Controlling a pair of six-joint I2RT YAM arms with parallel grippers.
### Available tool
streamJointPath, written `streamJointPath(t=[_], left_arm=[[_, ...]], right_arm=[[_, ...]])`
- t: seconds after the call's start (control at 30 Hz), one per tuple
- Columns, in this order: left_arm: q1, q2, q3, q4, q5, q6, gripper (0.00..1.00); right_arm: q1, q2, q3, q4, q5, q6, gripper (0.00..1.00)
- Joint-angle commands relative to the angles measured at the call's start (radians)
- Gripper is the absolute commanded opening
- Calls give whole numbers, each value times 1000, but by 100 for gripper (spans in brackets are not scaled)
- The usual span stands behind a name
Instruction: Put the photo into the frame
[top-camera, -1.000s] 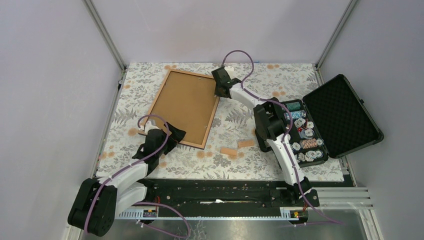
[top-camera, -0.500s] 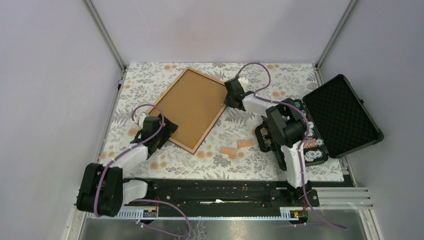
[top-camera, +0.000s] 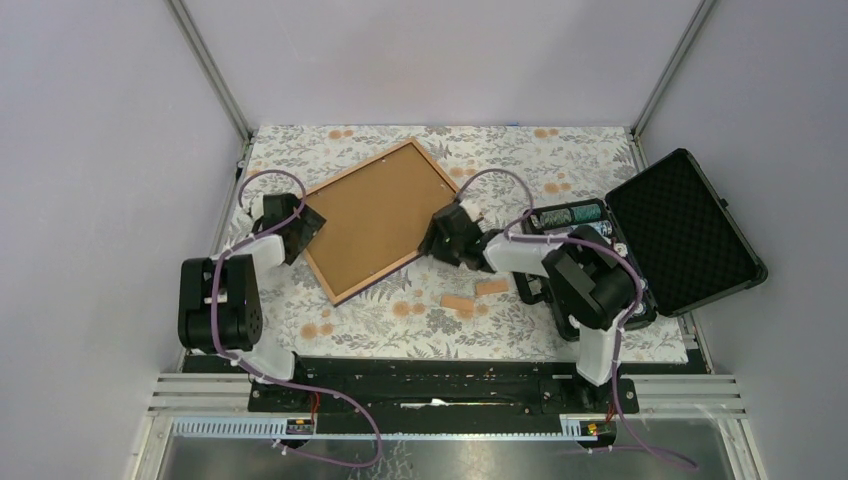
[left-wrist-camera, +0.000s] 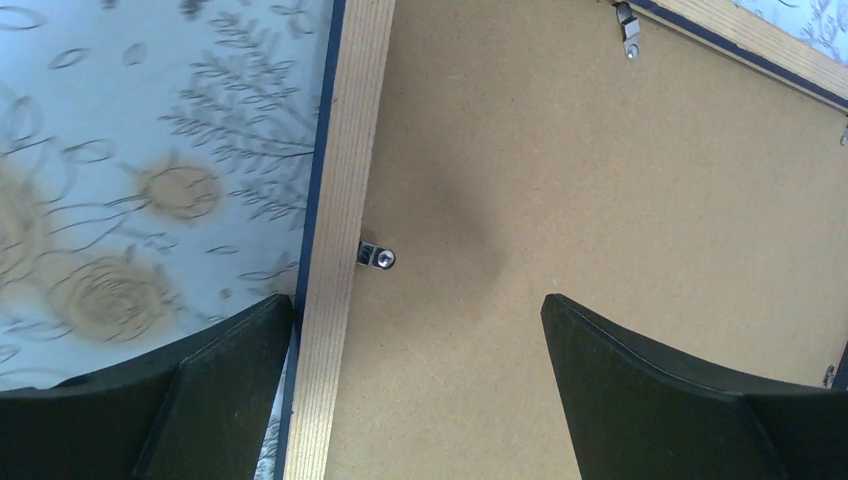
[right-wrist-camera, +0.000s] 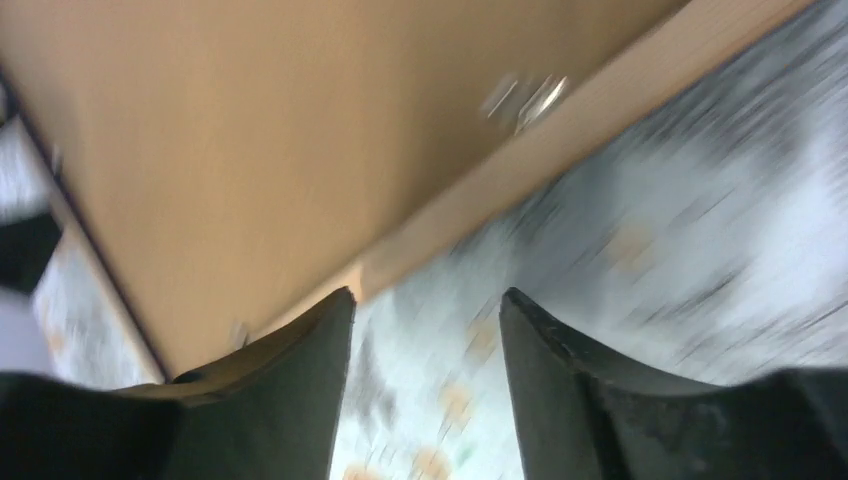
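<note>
The frame (top-camera: 326, 268) lies back-up and askew on the floral cloth, its light wood rim around a plain brown backing board (top-camera: 380, 215). The photo is hidden. My left gripper (top-camera: 300, 228) stands open over the frame's left corner. In the left wrist view this gripper (left-wrist-camera: 416, 300) straddles the wood rim (left-wrist-camera: 340, 200), one finger over the cloth and the other over the board (left-wrist-camera: 600, 180). My right gripper (top-camera: 437, 235) is at the frame's right edge. The blurred right wrist view shows it (right-wrist-camera: 428, 295) open, only cloth between its fingers, the rim (right-wrist-camera: 600, 110) just beyond.
An open black case (top-camera: 685, 225) with poker chips (top-camera: 600, 265) sits at the right. Two small tan pieces (top-camera: 472, 293) lie on the cloth near the front. A metal tab (left-wrist-camera: 378, 257) holds the board at the rim. Grey walls and metal posts enclose the table.
The frame has swung clockwise and shifted. My right gripper came from the far edge towards the front and opened, letting go of the rim. My left gripper moved to the far left.
</note>
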Motion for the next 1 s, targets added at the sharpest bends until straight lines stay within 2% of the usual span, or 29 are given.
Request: streamJointPath(t=[0.0,0.1,0.17,0.23,0.37,0.57,0.67,0.8,0.97], left_arm=[[-16,17,80,-17,54,34,99],[-17,-78,87,-83,-37,61,99],[-17,-174,63,-118,-45,65,99],[-19,-289,10,-126,-2,54,99],[-64,-527,-109,-96,174,60,99],[-325,-717,-242,-157,265,49,99],[-474,-742,-335,-118,265,-41,99],[-645,-694,-402,-32,186,-116,99],[-695,-501,-402,97,176,-138,99]], right_arm=[[108,-161,-67,-28,-166,-58,76],[95,-237,-22,-132,-108,-230,93],[78,-257,24,-224,-37,-337,99],[42,-258,63,-254,0,-420,100],[-54,-198,178,-276,-55,-562,100],[-140,-15,428,-334,75,-690,100],[-201,102,573,-373,-15,-681,100],[-234,281,764,-454,-77,-683,99],[-240,388,827,-471,-137,-706,89]])
